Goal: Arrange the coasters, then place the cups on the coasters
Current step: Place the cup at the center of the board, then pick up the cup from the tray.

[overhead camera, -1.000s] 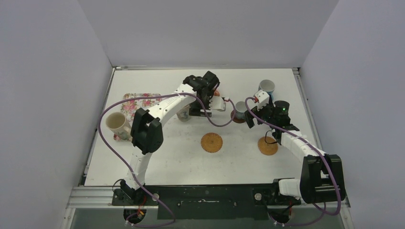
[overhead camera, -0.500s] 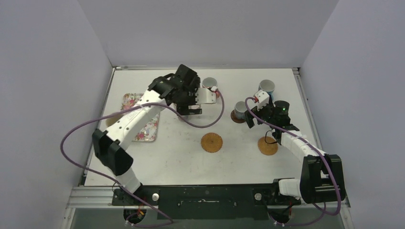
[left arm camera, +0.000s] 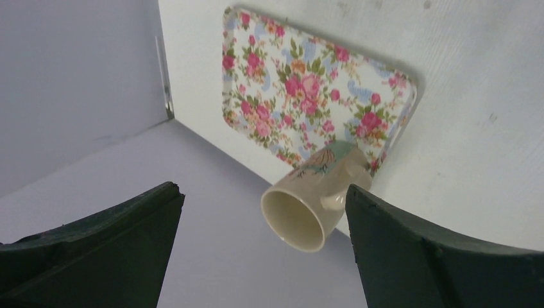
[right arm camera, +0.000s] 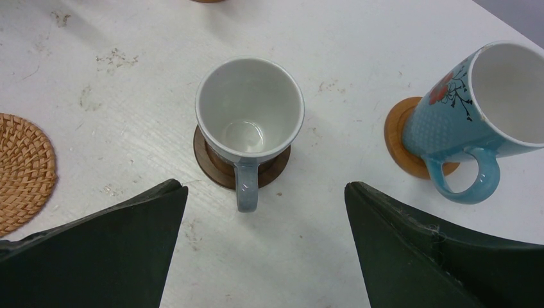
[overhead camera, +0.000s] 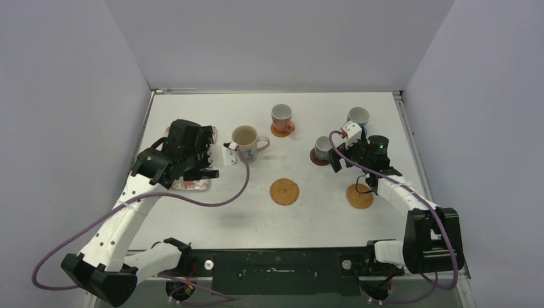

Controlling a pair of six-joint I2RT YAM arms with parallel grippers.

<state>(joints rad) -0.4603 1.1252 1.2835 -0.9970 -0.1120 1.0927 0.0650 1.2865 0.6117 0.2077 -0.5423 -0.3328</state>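
The left tool (left arm camera: 262, 194) had swung off the placed pink cup (overhead camera: 281, 117) to the cream cup (left arm camera: 309, 200) by the tray (left arm camera: 282, 96) — wide open, empty; the right tool (right arm camera: 264, 187) likewise — two cups seemingly remained.

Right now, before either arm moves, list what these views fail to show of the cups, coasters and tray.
Top view: the second cream mug is hidden under the left arm; only the left wrist view shows it.
Top view: that arm covers most of the floral tray.
Right wrist view: the woven coaster is cut by the left edge, the blue mug by the right edge.
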